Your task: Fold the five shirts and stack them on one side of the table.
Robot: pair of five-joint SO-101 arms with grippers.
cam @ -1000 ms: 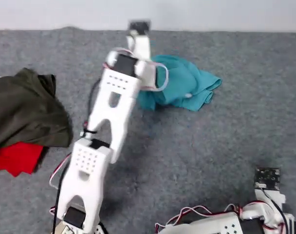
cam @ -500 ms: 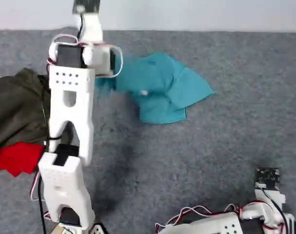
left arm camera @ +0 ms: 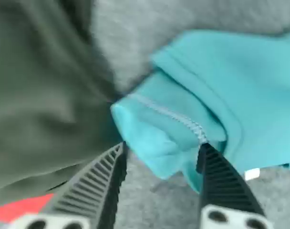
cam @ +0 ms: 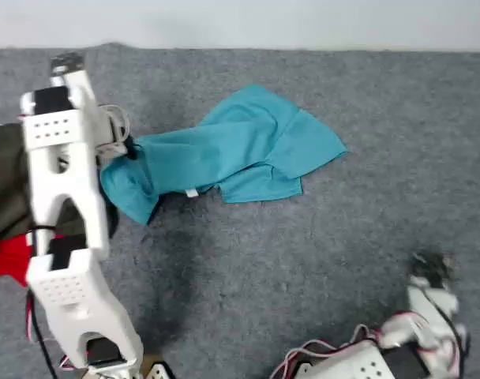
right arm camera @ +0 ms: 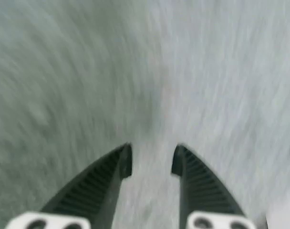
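"What's the counter (cam: 382, 118) covered with?"

"A grey, felt-like cloth (cam: 248, 260), a bit fuzzy and mottled. It runs across the whole top as far as I can see."

"And behind it?"

"A plain, pale wall (cam: 319, 22) runs right along the counter's far edge. The cloth's border against it goes slightly wavy towards the far left corner."

"How's the light?"

"Soft and even. The shadows on the counter are faint, with blurred edges."

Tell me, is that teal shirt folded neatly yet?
No. The teal shirt lies rumpled and stretched out, one end bunched below the open left claw.
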